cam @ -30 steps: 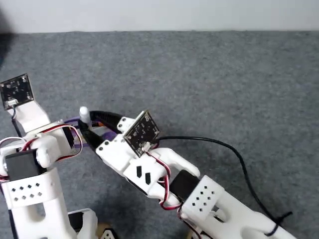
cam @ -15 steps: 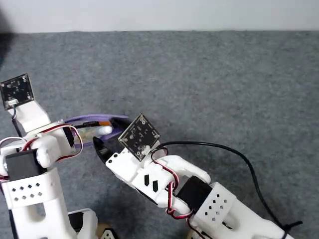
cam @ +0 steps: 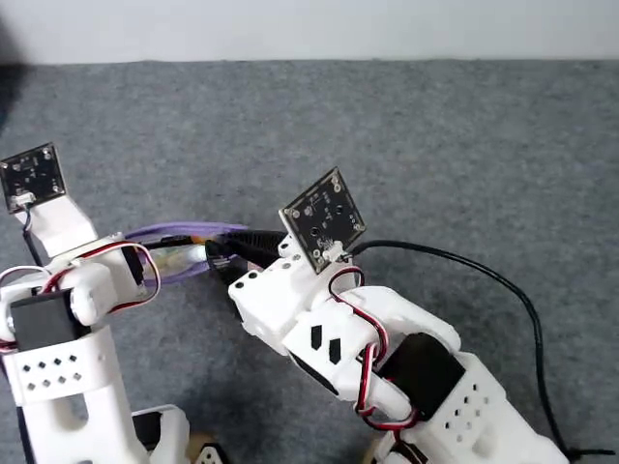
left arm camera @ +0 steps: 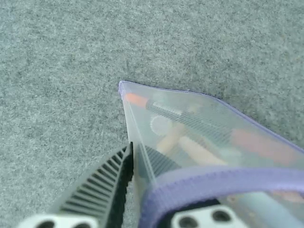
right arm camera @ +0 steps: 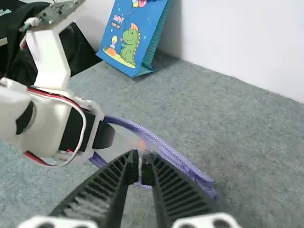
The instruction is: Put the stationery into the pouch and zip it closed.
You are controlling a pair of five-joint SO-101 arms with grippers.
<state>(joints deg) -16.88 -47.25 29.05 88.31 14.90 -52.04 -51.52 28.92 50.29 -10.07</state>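
Unreadable small print on the gift bag (right arm camera: 135,35)

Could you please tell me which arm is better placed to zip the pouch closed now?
Right. The right tool sits shut at the purple zip edge of the pouch; the left tool clamps its end, steadying it.

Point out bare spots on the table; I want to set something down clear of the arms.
Bare: the wide grey table between the back wall and the black cable, and the strip beyond the pouch. Crowded: front left, where the left hand grips the pouch and the right hand sits beside it.
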